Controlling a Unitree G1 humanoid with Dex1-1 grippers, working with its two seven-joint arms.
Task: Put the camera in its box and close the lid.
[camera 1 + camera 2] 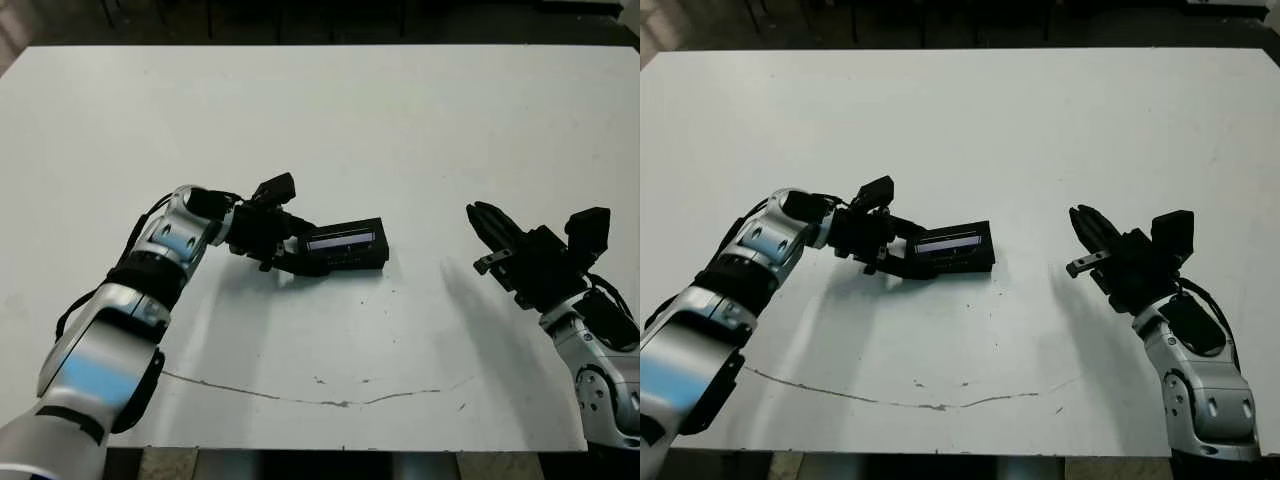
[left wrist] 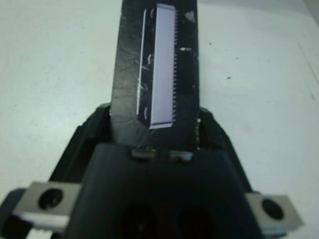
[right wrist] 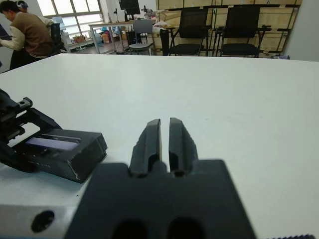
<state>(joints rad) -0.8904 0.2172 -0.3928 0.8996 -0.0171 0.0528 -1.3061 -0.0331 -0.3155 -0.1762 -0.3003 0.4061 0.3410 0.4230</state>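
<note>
Left eye view: left gripper (image 1: 290, 252) clamped on lidded box (image 1: 345, 246), mid-table (image 1: 400, 120); right gripper (image 3: 164, 137) fingers together, near right edge.

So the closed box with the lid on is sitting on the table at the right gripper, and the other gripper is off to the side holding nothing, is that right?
Not quite: the closed box is at the left gripper, as the left eye view shows. The right gripper is the one off to the side holding nothing.
</note>
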